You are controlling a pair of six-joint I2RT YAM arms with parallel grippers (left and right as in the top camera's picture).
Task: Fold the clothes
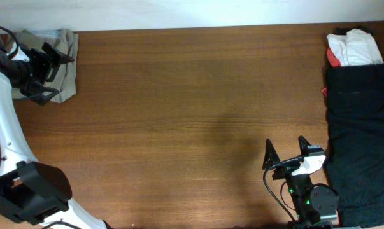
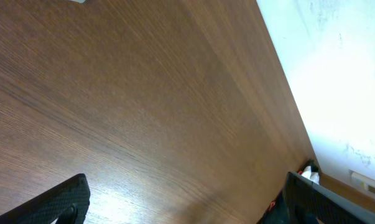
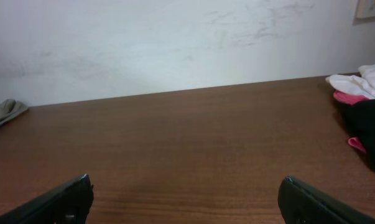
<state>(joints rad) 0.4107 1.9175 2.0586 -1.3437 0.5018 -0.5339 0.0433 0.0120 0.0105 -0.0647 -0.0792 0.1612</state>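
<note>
Clothes [image 1: 65, 42] bunched at table [image 1: 179, 95] corner; left end effector [image 1: 58, 76] above, jaws spread.

Middle of the desk [image 1: 192, 95] is bare wood, wide passage. Desk's far left corner is blocked by the khaki shorts [image 1: 65, 57], left gripper [image 1: 53, 75] over their edge. Desk's right edge is taken by the black garment [image 1: 360, 127], with the white and red bundle [image 1: 352, 48] at its far end.
</note>
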